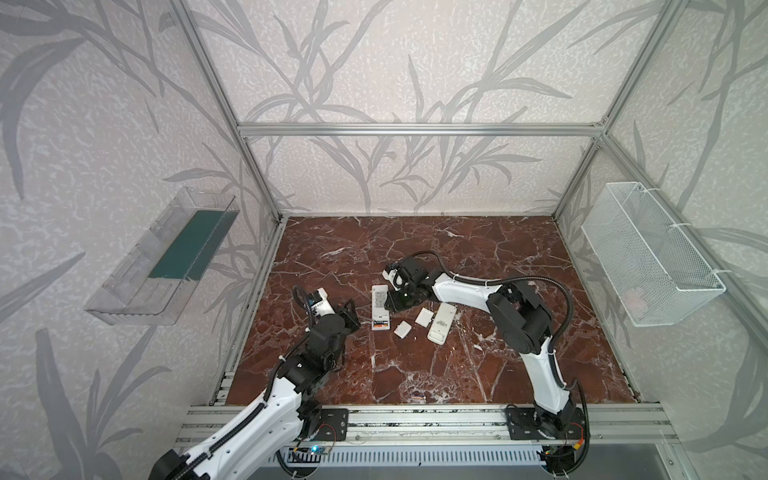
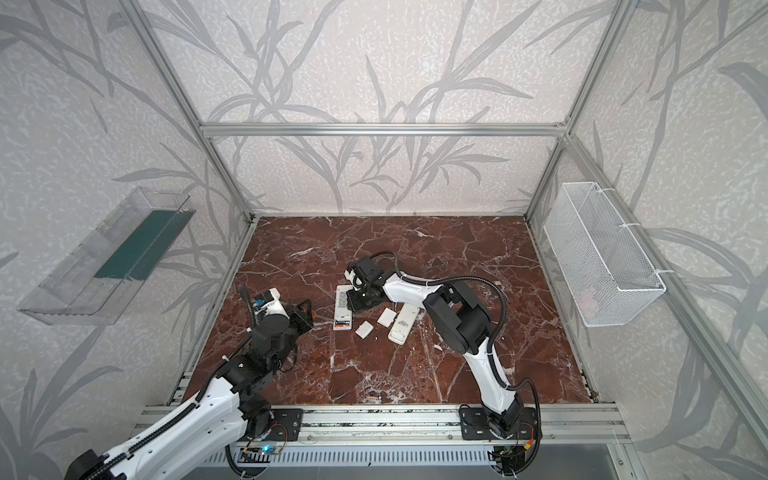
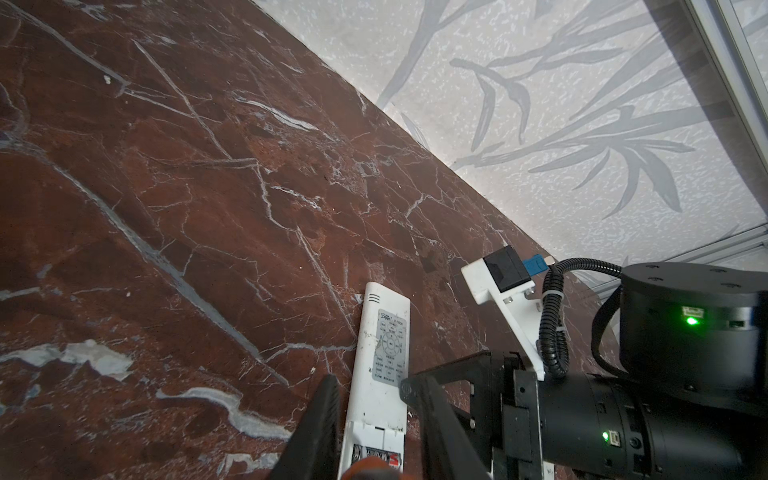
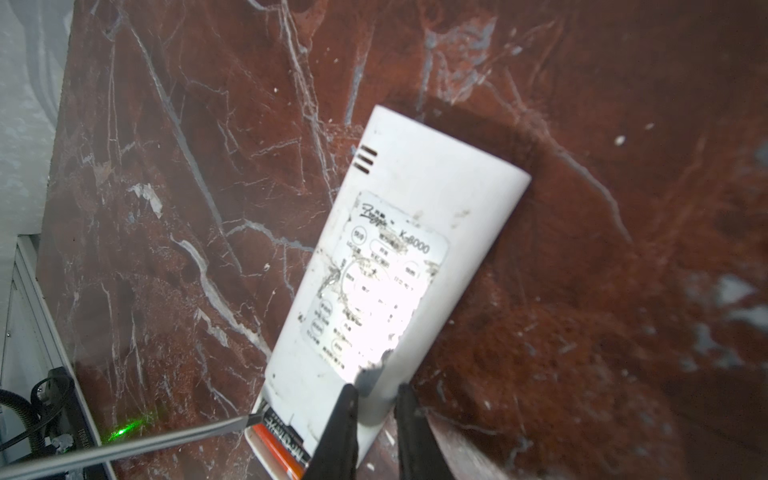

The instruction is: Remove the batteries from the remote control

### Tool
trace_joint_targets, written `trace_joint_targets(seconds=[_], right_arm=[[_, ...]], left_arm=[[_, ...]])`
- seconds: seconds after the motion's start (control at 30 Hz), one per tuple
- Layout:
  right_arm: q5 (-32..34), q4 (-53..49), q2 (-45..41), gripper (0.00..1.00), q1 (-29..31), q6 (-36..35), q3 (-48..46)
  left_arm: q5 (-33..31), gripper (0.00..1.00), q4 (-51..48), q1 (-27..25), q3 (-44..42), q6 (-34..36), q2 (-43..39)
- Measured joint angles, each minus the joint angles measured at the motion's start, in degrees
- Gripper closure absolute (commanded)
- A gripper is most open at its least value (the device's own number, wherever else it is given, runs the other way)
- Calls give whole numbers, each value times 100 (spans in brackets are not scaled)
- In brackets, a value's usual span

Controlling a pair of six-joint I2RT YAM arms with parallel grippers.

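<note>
Nearest, the left gripper [image 3: 370, 386] pinches an orange-handled screwdriver [image 4: 166, 438], its tip reaching from 9 o'clock into the open near end of the remote control [image 1: 377, 303], where the batteries [image 4: 282, 440] lie, one orange. Farther, from 3 o'clock, the right gripper [image 4: 376, 388], fingers slightly apart, straddles the remote's edge, which lies flat on the marble table [image 1: 457, 374]

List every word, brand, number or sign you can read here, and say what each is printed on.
"K-8000": on the grey label of the remote control.
Cursive brand name beside it: too blurred to read.
The label's other small print: too blurred to read.
Lettering on the battery in the open compartment: too blurred to read.
Second remote, white cover, other cover: nothing readable.
</note>
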Motion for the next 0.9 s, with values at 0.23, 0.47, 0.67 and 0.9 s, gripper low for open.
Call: trace_joint_targets(seconds=[0.23, 0.47, 0.67, 0.9], right_arm=[[0, 0, 0, 82, 0, -2, 0], [0, 0, 0, 82, 2, -2, 0], [0, 0, -2, 83, 4, 0, 2], [0, -2, -4, 83, 9, -2, 2]], left_arm=[[7, 100, 4, 2, 0, 37, -11], [2, 100, -57, 22, 0, 85, -92], [7, 100, -136, 44, 0, 90, -118], [28, 100, -133, 48, 0, 83, -109]])
